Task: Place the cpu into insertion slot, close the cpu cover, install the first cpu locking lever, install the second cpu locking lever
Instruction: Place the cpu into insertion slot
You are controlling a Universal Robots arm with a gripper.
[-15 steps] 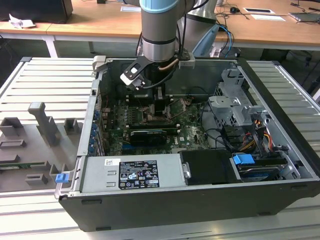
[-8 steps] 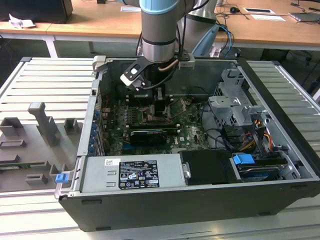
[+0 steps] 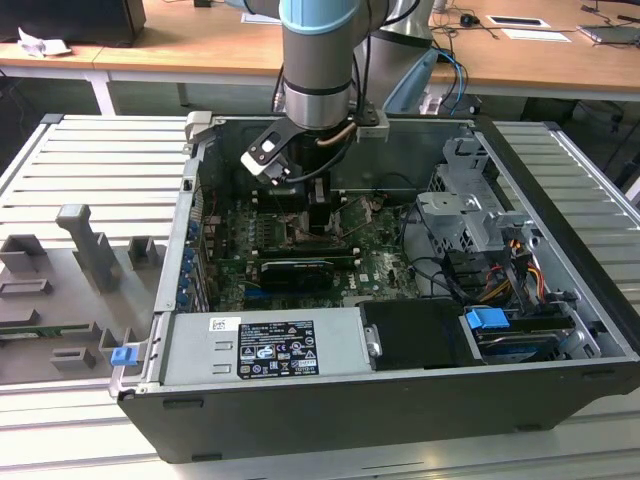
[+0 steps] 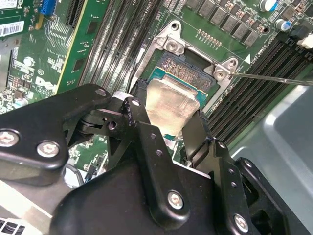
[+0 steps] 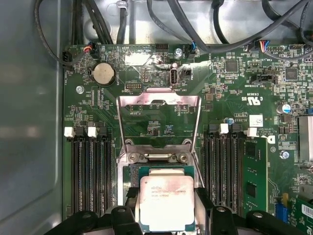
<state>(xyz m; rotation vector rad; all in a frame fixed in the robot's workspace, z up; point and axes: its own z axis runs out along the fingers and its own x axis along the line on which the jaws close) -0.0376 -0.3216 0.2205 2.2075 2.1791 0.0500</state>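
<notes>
The tool point(image 4: 167, 113) is clamped on the cpu point(image 5: 167, 198) by two opposite edges, holding it right over the insertion slot point(image 4: 187, 66) in the green board point(image 5: 234, 105). Beyond that, the cpu cover point(image 5: 159, 102) stands swung open.

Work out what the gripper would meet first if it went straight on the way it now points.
Probably the insertion slot: the gripper, shut on the cpu, points down at it, so the cpu would likely touch first. The cpu cover stands open. The gap is hard to judge.
</notes>
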